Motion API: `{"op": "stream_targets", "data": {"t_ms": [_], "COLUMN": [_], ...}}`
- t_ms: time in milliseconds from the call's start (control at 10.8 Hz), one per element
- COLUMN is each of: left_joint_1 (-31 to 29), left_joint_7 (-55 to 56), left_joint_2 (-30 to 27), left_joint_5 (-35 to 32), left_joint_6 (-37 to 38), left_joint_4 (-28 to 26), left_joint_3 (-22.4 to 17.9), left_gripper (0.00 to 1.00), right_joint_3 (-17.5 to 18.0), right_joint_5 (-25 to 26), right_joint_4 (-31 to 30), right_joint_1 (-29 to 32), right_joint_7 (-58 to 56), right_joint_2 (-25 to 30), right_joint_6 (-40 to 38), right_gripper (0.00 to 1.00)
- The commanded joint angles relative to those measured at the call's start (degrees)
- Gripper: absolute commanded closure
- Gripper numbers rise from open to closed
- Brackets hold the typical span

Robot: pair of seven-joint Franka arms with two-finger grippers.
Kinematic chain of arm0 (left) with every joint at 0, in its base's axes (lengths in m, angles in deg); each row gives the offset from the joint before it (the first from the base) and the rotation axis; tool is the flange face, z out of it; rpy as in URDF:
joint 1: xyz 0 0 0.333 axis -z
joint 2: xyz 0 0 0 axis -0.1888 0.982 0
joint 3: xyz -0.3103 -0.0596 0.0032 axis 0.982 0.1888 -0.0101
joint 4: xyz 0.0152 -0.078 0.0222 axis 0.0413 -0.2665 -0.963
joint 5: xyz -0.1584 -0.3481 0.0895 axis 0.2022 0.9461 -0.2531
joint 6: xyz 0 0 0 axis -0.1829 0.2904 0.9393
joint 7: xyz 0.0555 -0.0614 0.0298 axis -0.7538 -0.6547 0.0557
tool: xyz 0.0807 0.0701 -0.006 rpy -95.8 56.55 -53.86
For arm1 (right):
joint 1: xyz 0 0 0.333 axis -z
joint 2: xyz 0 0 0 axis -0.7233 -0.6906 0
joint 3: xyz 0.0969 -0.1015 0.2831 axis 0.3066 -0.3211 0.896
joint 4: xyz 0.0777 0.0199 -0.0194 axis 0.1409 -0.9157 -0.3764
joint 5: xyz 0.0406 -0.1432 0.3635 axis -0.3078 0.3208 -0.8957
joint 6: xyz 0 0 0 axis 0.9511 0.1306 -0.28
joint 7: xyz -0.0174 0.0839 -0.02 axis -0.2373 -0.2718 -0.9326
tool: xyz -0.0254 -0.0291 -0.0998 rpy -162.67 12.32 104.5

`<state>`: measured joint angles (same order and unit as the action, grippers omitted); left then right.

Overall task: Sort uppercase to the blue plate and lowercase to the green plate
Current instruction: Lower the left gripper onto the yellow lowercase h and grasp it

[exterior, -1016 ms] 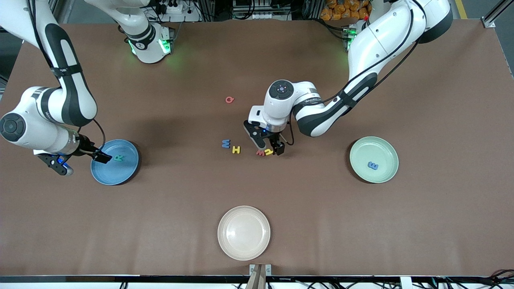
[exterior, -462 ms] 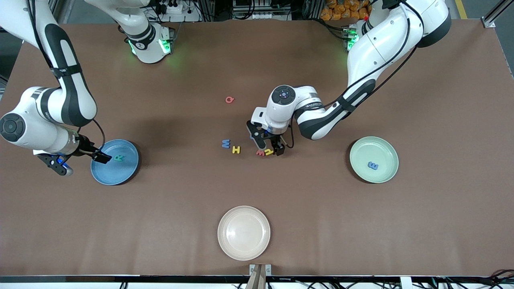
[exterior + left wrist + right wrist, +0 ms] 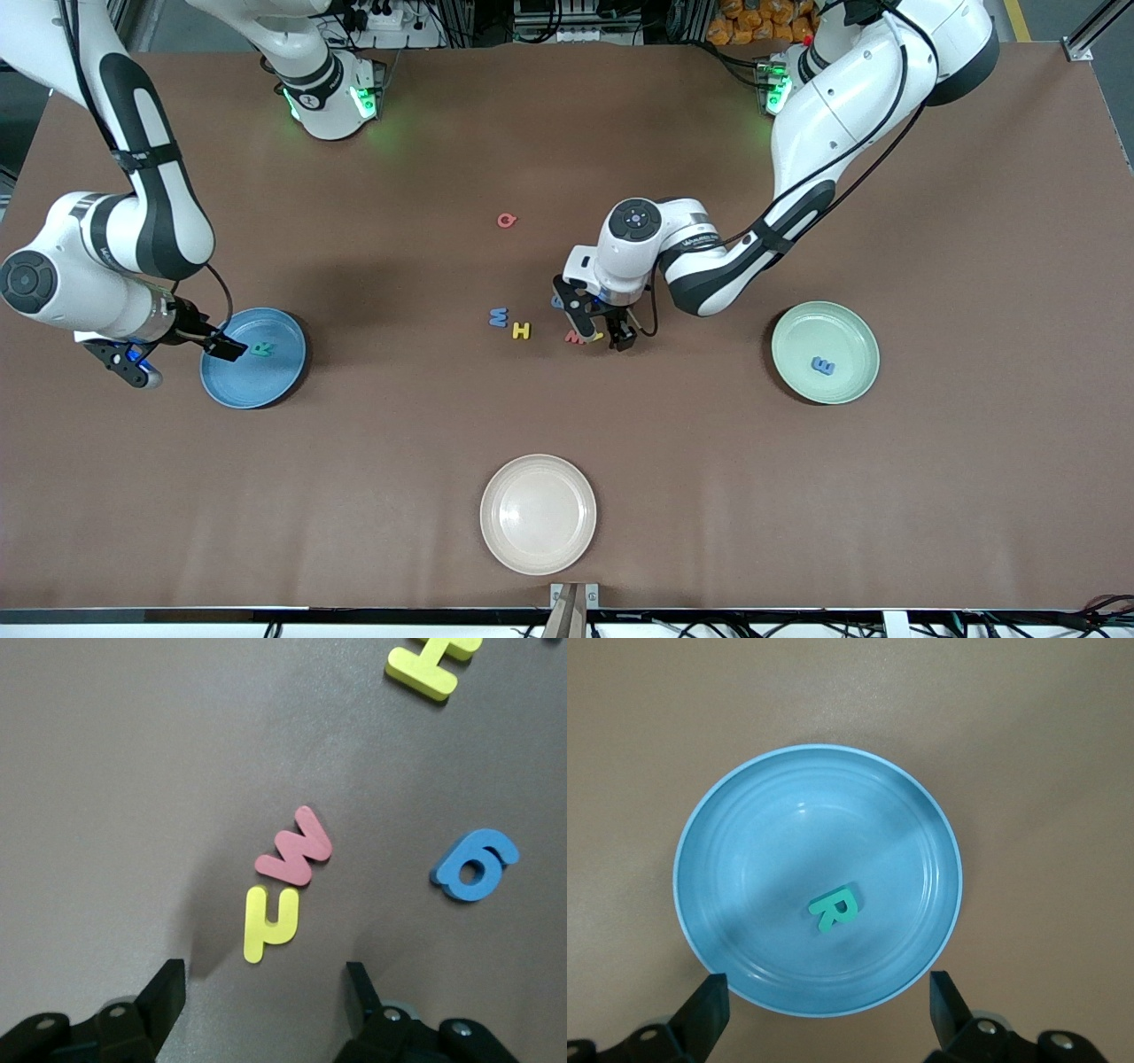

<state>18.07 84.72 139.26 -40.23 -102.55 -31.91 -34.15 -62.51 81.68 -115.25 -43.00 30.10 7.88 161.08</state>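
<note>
My left gripper (image 3: 599, 327) is low over the yellow h (image 3: 270, 923), open, its fingers either side of the letter's foot and touching nothing. Against the h lies the red w (image 3: 295, 858) (image 3: 575, 337), and the blue g (image 3: 477, 866) is close by. The yellow H (image 3: 522, 331) and blue W (image 3: 499, 316) lie toward the right arm's end; the pink Q (image 3: 506, 220) is farther from the front camera. The blue plate (image 3: 232, 387) holds the teal R (image 3: 833, 909). My right gripper (image 3: 177, 358) waits open at that plate's edge. The green plate (image 3: 802, 327) holds the blue e (image 3: 824, 365).
A cream plate (image 3: 538, 514) stands near the table's front edge, nearer to the front camera than the letters. Bare brown tabletop lies between the letters and each plate.
My left gripper has come lower over the yellow h and its fingers have drawn closer together. The right arm has not moved.
</note>
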Motion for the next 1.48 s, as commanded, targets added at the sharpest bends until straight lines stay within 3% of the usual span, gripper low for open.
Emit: {"op": "stream_targets", "data": {"t_ms": [0,370,1386], "left_joint_1": [-0.2,0.5,2.4], "left_joint_7": [-0.3,0.5,1.4], "left_joint_2": [0.4,1.7,3.8], "left_joint_5": [-0.9,-0.7,1.7], "left_joint_6": [-0.9,-0.9,-0.9], "left_joint_4": [0.4,1.5,6.1], "left_joint_3": [0.2,0.2,0.2], "left_gripper": [0.21,0.28,0.29], "right_joint_3": [0.7,0.7,0.7], "right_joint_5": [-0.1,-0.1,-0.1], "right_joint_4": [0.6,0.7,1.0], "right_joint_1": [0.8,0.8,0.7], "right_joint_7": [-0.8,-0.8,-0.8], "right_joint_2": [-0.6,-0.9,-1.1], "right_joint_6": [0.0,-0.1,-0.1], "right_gripper": [0.00,0.00,0.00]}}
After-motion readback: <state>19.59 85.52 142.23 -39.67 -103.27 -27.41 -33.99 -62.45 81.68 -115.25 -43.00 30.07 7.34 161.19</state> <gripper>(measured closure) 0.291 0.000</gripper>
